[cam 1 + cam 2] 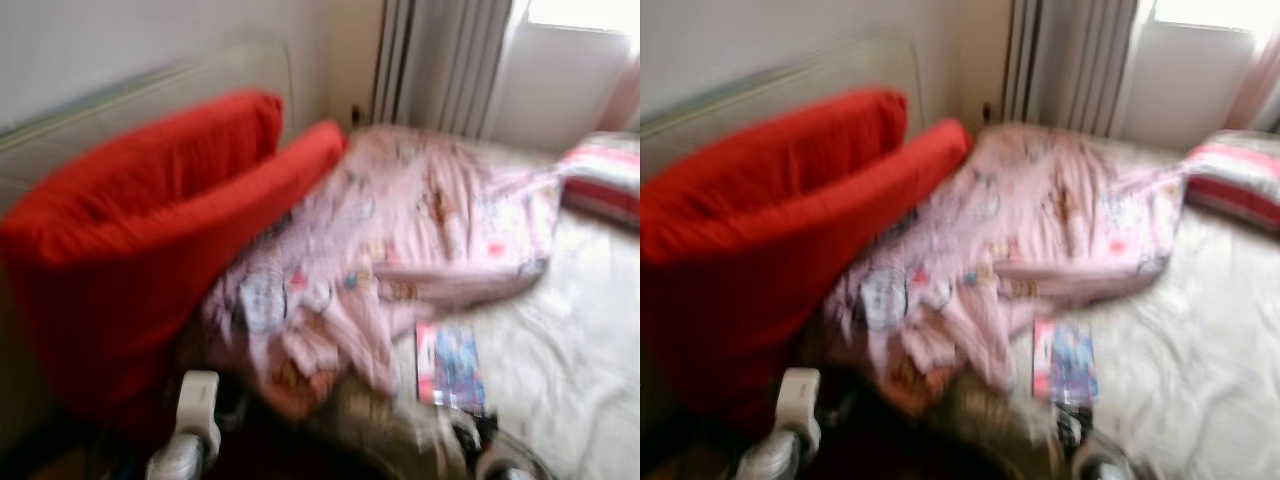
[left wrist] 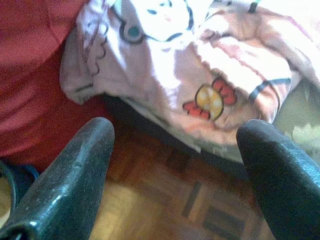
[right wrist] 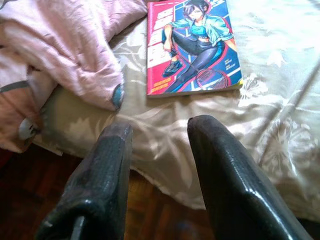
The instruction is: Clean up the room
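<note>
A crumpled pink patterned blanket (image 1: 400, 230) lies across the bed, one corner hanging over the near edge. A comic book (image 3: 192, 47) with a red and blue cover rests flat on the white sheet (image 1: 570, 330) beside it. My right gripper (image 3: 160, 129) hovers open just short of the bed's edge, the book a little beyond its fingers. My left gripper (image 2: 175, 132) is open with nothing between its fingers, high over the wooden floor, facing the blanket's hanging corner (image 2: 210, 95). One large red padded seat stands beside the bed at the left.
A red-and-white striped pillow (image 1: 605, 175) sits at the bed's far right. Grey curtains (image 1: 440, 60) and a bright window are behind the bed. Parquet floor (image 2: 165, 200) runs under the bed's near edge. The head views are blurred.
</note>
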Robot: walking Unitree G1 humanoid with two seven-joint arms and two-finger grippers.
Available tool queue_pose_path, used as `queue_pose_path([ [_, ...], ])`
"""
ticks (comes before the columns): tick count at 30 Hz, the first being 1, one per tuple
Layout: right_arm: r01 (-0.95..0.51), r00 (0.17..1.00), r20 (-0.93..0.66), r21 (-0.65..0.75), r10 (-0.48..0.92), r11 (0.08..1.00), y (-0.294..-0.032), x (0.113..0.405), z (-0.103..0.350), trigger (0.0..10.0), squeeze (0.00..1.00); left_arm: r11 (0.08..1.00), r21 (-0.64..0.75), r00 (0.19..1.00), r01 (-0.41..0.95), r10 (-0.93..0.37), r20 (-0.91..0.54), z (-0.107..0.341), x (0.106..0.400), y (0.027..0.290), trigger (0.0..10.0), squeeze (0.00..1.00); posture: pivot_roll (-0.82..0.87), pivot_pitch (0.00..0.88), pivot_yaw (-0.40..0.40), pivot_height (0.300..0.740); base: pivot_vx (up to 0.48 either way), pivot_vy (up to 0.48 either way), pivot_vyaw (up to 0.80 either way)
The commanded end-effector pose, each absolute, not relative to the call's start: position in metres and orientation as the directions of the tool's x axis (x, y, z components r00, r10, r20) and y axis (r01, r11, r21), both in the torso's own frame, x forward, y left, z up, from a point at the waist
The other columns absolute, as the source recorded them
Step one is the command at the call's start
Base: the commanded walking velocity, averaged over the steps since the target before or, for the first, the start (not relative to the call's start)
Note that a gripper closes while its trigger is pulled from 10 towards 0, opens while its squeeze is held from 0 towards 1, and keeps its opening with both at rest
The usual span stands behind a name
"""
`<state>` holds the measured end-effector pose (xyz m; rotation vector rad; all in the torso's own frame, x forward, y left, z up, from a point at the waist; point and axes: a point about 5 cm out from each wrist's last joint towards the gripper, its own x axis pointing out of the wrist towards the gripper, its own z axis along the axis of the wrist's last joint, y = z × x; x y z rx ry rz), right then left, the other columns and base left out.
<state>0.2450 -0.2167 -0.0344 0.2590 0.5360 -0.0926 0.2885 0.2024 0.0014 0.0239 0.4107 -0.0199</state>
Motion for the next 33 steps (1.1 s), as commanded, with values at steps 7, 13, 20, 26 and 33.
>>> queue_pose_path([
  [7,0.174,0.850,-0.525,0.214,-0.037,0.961,-0.221,0.240,-0.037,10.0,0.00,0.999,0.007,0.914,0.032,-0.026,-0.405,0.000,0.288,0.199,10.0,0.00,0.01,0.081,0.019,0.740,0.265,0.000,0.00],
  [13,0.169,0.855,-0.516,0.209,-0.038,0.963,-0.222,0.240,-0.036,10.0,0.00,0.999,0.003,0.938,0.038,-0.035,-0.345,0.012,0.299,0.197,10.0,0.00,0.01,0.081,0.018,0.740,0.263,0.000,0.00],
  [20,0.157,0.863,-0.504,0.202,-0.035,0.967,-0.222,0.241,-0.035,10.0,0.00,0.999,0.002,0.948,0.051,-0.048,-0.316,0.019,0.305,0.193,10.0,0.00,0.01,0.081,0.020,0.740,0.263,0.000,0.00],
  [26,0.153,0.871,-0.490,0.202,-0.035,0.967,-0.222,0.242,-0.033,10.0,0.00,0.998,0.001,0.960,0.055,-0.053,-0.274,0.026,0.310,0.191,10.0,0.00,0.01,0.081,0.020,0.740,0.044,0.000,0.00],
  [33,0.124,0.898,-0.439,0.177,-0.034,0.976,-0.223,0.245,-0.028,10.0,0.00,0.999,-0.005,0.985,0.035,-0.035,-0.172,0.041,0.317,0.194,10.0,0.00,0.01,0.083,0.019,0.740,0.000,0.000,0.00],
])
